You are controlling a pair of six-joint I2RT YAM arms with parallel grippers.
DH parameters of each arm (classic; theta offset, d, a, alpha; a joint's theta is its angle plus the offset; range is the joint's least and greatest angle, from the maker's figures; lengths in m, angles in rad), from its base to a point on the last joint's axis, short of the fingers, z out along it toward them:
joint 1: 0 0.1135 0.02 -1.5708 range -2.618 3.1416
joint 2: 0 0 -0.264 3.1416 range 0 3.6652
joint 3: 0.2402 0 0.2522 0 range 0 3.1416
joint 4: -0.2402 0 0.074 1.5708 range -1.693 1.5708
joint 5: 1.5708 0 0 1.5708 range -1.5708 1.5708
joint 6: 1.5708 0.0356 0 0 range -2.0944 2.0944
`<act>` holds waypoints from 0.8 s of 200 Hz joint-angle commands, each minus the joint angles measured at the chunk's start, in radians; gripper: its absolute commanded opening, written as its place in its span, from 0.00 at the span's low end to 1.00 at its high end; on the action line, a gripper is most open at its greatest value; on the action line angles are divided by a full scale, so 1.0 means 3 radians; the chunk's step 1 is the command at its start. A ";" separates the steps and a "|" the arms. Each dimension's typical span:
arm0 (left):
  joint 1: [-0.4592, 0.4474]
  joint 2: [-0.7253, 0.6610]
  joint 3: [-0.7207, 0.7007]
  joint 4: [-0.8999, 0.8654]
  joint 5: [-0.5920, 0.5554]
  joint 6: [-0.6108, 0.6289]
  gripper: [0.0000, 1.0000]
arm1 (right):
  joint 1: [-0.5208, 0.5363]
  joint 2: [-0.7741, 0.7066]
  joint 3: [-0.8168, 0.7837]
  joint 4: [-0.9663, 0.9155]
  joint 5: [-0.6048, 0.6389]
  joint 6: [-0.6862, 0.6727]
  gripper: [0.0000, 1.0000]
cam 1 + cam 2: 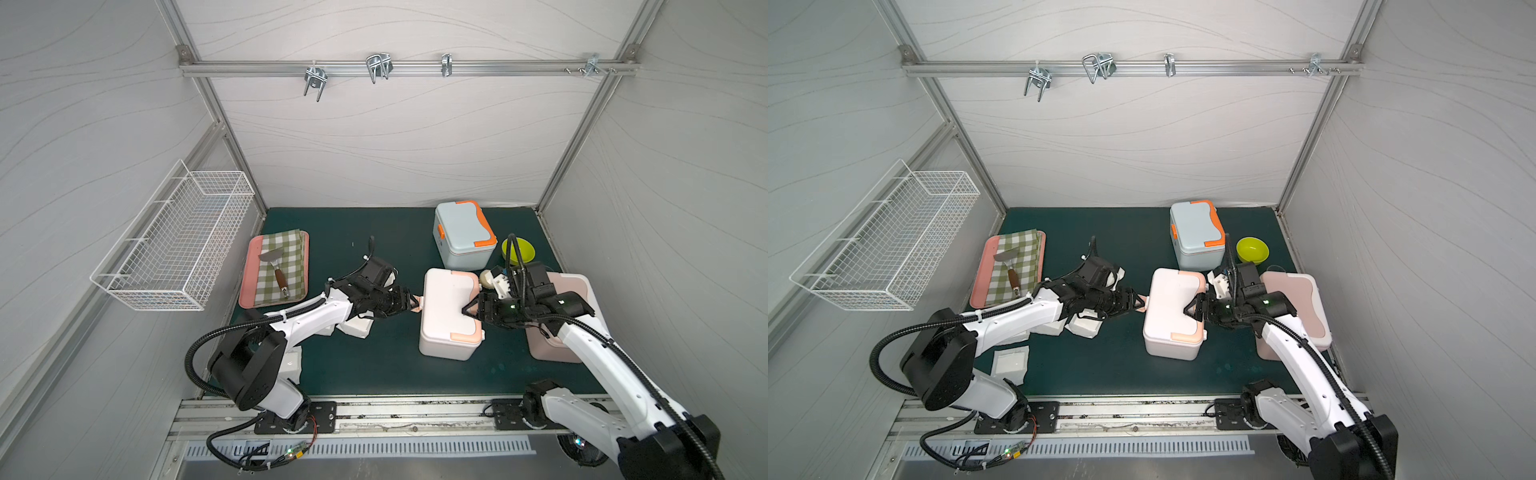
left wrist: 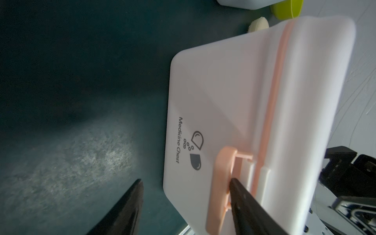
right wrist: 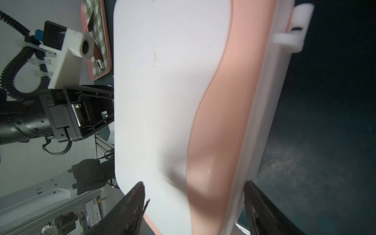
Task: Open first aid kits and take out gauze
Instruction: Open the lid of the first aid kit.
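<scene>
The right arm covers much of the pale pink kit in both top views. The left arm hides part of the gauze pads on the bench.

The white box filled the gap between the left gripper and the right gripper, the pink box crowded close behind the right one, and bare mat lay open beside the left one.

On my bench, the middle kit sits centre, the right kit at the right edge, the rear kit behind them, and the tray at the left edge.
</scene>
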 commanded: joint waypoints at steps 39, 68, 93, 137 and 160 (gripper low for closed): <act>0.0028 -0.0251 0.0017 -0.0093 -0.0057 0.0034 0.71 | -0.0009 0.0052 0.0127 -0.0007 0.0069 -0.0101 0.77; 0.0029 -0.0508 0.0086 -0.0342 -0.0186 0.0082 0.75 | -0.0044 0.0105 0.0186 0.0006 0.0060 -0.0131 0.79; 0.0022 -0.0673 0.0187 -0.0406 -0.0157 0.0074 0.76 | -0.0054 0.0193 0.0215 0.0105 -0.0159 -0.0171 0.75; 0.0009 -0.0712 0.0243 -0.0230 0.0101 -0.0010 0.76 | -0.0048 0.0615 0.0317 0.0381 -0.0684 -0.0187 0.66; 0.0006 -0.0693 0.0222 -0.0207 0.0106 -0.0007 0.75 | -0.0049 0.0818 0.0422 0.0485 -0.0674 -0.0149 0.66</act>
